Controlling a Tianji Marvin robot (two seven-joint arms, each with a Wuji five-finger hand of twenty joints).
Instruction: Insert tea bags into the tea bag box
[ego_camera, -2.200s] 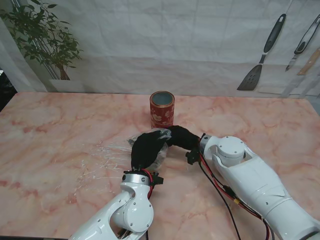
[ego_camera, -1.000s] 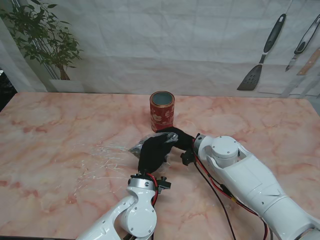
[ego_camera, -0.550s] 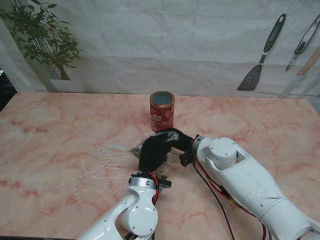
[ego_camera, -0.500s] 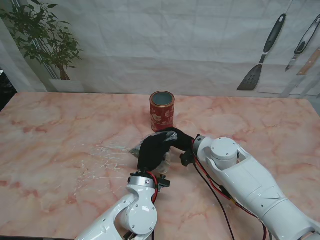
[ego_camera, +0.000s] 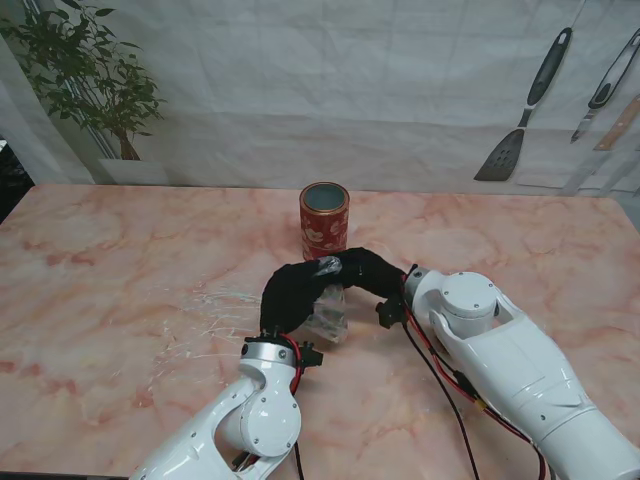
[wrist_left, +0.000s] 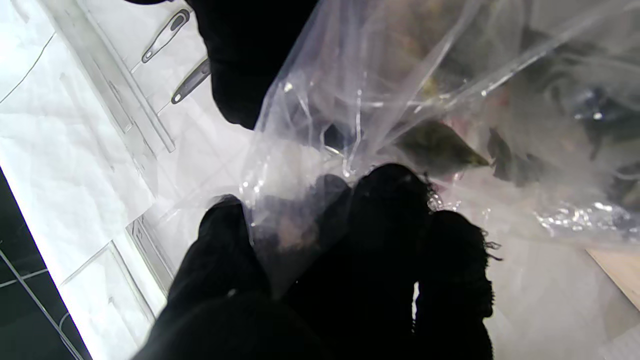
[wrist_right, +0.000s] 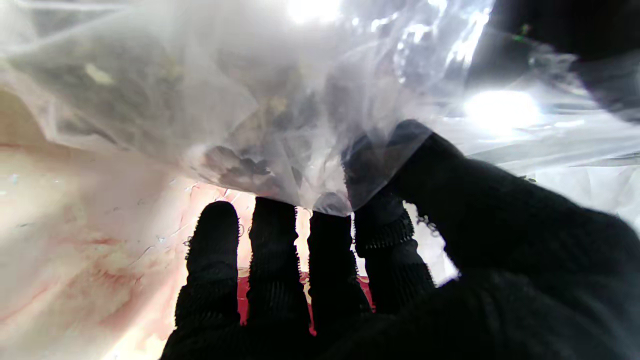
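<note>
A clear plastic bag (ego_camera: 328, 305) with dark tea bags inside hangs between my two black-gloved hands, just nearer to me than the red tea bag box (ego_camera: 324, 220). The box is a round open-topped tin with a floral print. My left hand (ego_camera: 290, 292) is shut on the bag's left side. My right hand (ego_camera: 368, 272) pinches the bag's top right edge. In the left wrist view the bag (wrist_left: 430, 115) fills the upper right and dark tea bags (wrist_left: 440, 150) show through it. The right wrist view shows the film (wrist_right: 260, 100) held between thumb and fingers.
A pink marble table (ego_camera: 120, 260) spreads all around. A crumpled clear film (ego_camera: 215, 310) lies flat to the left of my hands. A potted plant (ego_camera: 85, 85) stands at the back left. Kitchen utensils (ego_camera: 525, 110) hang on the back wall at the right.
Both hands have lifted and spread slightly, and the bag now hangs lower between them, more exposed. My right arm has shifted a little to the right.
</note>
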